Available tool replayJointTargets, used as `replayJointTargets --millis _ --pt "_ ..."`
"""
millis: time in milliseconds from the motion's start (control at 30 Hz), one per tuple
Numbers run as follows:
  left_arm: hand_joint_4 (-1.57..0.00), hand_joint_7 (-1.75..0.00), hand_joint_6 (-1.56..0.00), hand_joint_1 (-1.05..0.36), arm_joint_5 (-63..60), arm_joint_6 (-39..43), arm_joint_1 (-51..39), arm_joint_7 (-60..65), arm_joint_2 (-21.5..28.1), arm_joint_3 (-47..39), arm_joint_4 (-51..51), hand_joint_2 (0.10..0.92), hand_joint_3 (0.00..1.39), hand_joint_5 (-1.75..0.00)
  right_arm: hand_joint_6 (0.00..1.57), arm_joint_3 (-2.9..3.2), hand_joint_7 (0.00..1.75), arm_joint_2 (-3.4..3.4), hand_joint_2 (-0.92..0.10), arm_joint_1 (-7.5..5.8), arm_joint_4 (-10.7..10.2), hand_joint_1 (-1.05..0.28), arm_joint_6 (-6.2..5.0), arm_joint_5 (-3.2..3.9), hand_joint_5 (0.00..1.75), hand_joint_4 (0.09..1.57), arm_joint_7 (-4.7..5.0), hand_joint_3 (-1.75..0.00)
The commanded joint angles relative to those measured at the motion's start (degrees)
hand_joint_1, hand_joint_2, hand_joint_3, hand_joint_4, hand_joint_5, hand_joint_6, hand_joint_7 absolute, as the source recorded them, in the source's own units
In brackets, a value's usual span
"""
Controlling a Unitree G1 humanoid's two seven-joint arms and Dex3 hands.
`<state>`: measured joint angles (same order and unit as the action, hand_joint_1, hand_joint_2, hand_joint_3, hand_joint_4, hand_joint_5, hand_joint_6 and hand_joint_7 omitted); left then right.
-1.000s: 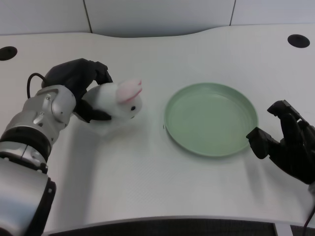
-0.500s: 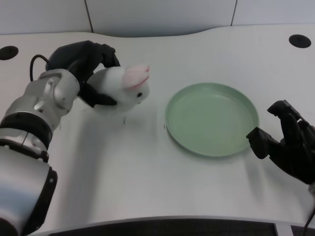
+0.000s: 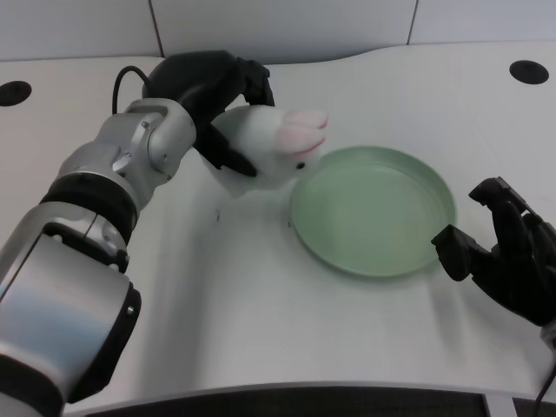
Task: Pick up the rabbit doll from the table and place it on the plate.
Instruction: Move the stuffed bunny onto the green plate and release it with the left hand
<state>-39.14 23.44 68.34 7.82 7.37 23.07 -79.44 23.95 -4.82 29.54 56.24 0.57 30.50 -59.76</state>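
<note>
Above the white tabletop [image 3: 261, 304], the left robot hand [image 3: 213, 91] grasps the white plush rabbit doll with pink ears [image 3: 274, 148]. Since a second ago, it has carried it right to the round pale-green plate's [image 3: 373, 252] left rim. Placement appears imminent.

I see through one camera only, set high at my head, looking down and forward at the white table [image 3: 261, 295]; its far edge lies toward twelve o'clock.
</note>
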Motion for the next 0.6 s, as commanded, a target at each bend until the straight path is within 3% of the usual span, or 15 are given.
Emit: replayJointTargets --millis 33,167,433,533,600 --pt "-0.75 -0.96 -0.87 -0.58 -1.28 0.87 1.89 0.21 -2.22 1.74 0.12 0.775 0.17 -1.13 0.63 0.3 1.75 -0.43 -0.92 -0.24 -0.25 -0.61 -0.1 0.66 1.75 0.86 -0.45 -0.33" --pt "-0.75 -0.85 -0.89 -0.56 -2.18 1.14 2.29 0.09 -4.1 3.29 0.03 0.805 0.09 -1.1 0.63 0.22 1.75 -0.2 -0.92 -0.16 -0.32 -0.6 -0.08 0.77 1.75 0.85 -1.08 -0.34" --pt "-0.75 -0.8 -0.93 -0.56 -2.59 1.3 2.47 -0.01 -4.98 4.4 -0.1 0.82 0.05 -1.09 0.64 0.15 1.75 0.05 -0.92 -0.21 -0.57 -0.61 -0.41 0.64 1.75 0.85 -1.14 -0.34" --pt "-0.74 -0.75 -0.95 -0.6 -4.74 -0.47 1.68 -1.37 -10.07 7.11 -0.39 0.813 0.03 -1.1 0.64 -0.13 1.75 1.41 -0.92 -0.37 -1.49 -0.61 -0.31 1.14 1.75 0.85 -2.07 -0.33" --pt "-0.75 -0.73 -0.95 -0.59 -5.07 -1.01 1.33 -1.8 -11.37 7.84 -0.46 0.813 0.02 -1.1 0.65 -0.29 1.75 1.82 -0.92 -0.29 -1.84 -0.63 0.39 1.39 1.75 0.86 -2.31 -0.32"
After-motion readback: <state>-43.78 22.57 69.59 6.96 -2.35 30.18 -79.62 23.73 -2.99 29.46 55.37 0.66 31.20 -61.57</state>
